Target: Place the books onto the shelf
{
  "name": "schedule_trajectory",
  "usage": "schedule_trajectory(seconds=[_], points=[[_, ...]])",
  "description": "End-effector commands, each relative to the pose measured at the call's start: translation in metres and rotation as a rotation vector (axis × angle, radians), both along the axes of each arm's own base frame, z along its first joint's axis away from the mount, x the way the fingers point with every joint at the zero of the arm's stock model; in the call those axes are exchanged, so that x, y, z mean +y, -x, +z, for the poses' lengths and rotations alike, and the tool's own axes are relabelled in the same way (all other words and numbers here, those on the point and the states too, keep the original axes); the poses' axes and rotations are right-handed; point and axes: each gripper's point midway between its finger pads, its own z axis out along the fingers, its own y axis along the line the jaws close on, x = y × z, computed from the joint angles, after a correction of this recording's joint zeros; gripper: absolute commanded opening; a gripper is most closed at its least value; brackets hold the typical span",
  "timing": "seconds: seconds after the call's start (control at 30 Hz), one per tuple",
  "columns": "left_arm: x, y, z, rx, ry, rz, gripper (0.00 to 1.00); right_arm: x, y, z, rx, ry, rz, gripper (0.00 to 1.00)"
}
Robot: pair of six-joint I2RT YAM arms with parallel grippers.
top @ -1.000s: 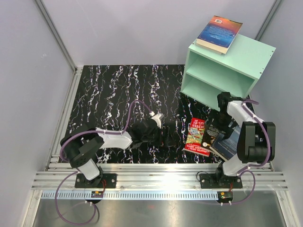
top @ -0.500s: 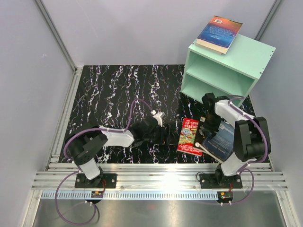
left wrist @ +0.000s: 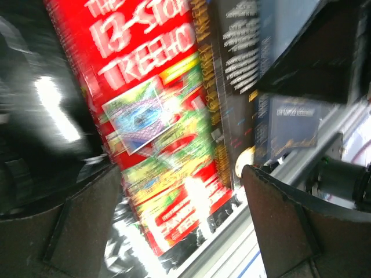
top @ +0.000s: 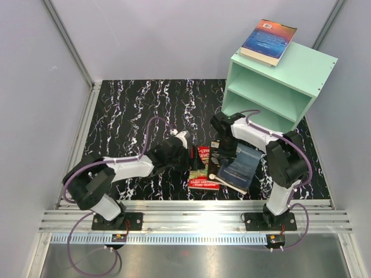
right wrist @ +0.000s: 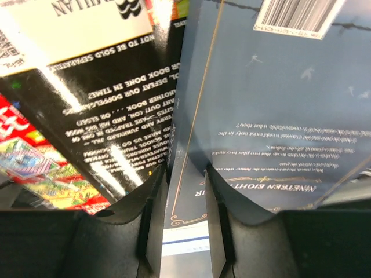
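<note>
The left wrist view is smearing with blur, so only part of the title on the glossy red paperback (top: 203, 169) is reading clearly, and the black book is covering its last letters. The left hand (left wrist: 181, 171) is hanging just above this cover with its fingers (left wrist: 75, 231) spread wide apart, gripping nothing.

A black paperback with white back-cover print (right wrist: 116, 116) is lying over the red one's right edge. A dark blue paperback with a barcode (top: 240, 168) is overlapping the black one in turn. All three are lying flat near the front edge of the black marbled desk (top: 139, 110). In the top view the right arm is hiding the black book's upper part.

The right hand (right wrist: 185, 171) is sitting low over the dark blue book's left edge with its fingers drawn close together. Whether they are pinching the cover or only resting on it is impossible to tell, since the book is filling the view.

The mint-green wooden shelf (top: 301, 63) is standing at the desk's far right corner. A thick blue-and-orange paperback (top: 268, 41) is lying flat on its top, overhanging the back corner.
</note>
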Motion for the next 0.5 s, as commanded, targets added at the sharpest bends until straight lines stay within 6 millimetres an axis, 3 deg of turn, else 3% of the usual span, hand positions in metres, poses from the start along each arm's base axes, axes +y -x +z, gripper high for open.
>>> schedule_trajectory(seconds=[0.0, 0.1, 0.23, 0.27, 0.33, 0.4, 0.43, 0.47], points=[[0.023, -0.012, 0.017, -0.07, -0.04, 0.044, 0.88, 0.115, -0.06, -0.019, -0.18, -0.382, -0.022, 0.28], [0.031, -0.014, 0.026, -0.087, -0.045, 0.06, 0.88, 0.117, -0.065, -0.002, -0.218, -0.389, -0.02, 0.28], [0.039, -0.016, 0.041, -0.111, -0.046, 0.09, 0.88, 0.097, -0.066, 0.034, -0.301, -0.328, -0.007, 0.42], [0.041, -0.014, 0.047, -0.115, -0.044, 0.094, 0.88, 0.087, -0.067, 0.05, -0.348, -0.302, -0.007, 0.53], [0.042, -0.016, 0.057, -0.128, -0.04, 0.103, 0.89, 0.064, -0.058, 0.069, -0.392, -0.236, -0.02, 0.64], [0.042, -0.019, 0.067, -0.149, -0.032, 0.11, 0.89, 0.045, -0.052, 0.077, -0.424, -0.175, -0.039, 0.83], [0.041, -0.022, 0.074, -0.163, -0.027, 0.115, 0.89, 0.036, -0.046, 0.076, -0.426, -0.154, -0.045, 0.88], [0.041, -0.024, 0.075, -0.165, -0.035, 0.113, 0.9, 0.029, -0.043, 0.088, -0.464, -0.158, -0.069, 0.92]])
